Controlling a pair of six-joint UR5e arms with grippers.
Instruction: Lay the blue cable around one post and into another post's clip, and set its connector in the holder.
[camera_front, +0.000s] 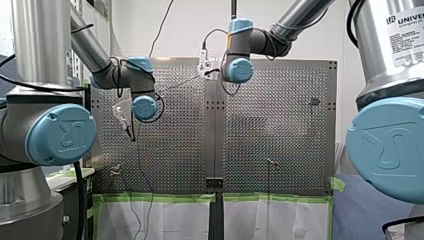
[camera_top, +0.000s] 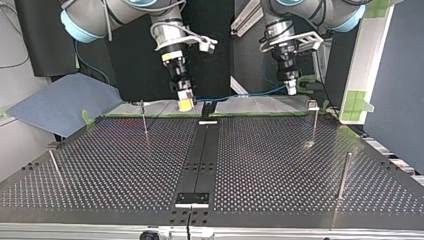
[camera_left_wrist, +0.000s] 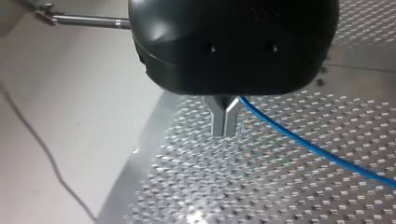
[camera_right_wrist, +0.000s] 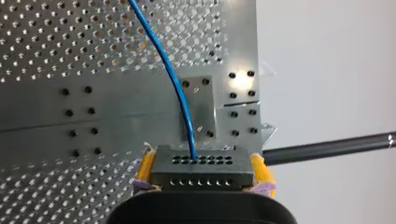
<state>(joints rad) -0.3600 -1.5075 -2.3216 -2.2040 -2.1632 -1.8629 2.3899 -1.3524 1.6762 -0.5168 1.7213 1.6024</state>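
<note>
The blue cable hangs slack between my two grippers, above the table's edge nearest the arms. My right gripper has yellow pads and is shut on the black connector block, where the blue cable enters. In the top view my right gripper hangs at the left of centre, above a small white plate. My left gripper has its metal fingers pressed together, and the blue cable leads away from their root. My left gripper hovers near a clip-topped post.
Thin posts stand on the perforated table: one near my right gripper, one at the top view's right, one at its left. A black and white bracket sits at the near centre edge. A blue sheet lies off the table.
</note>
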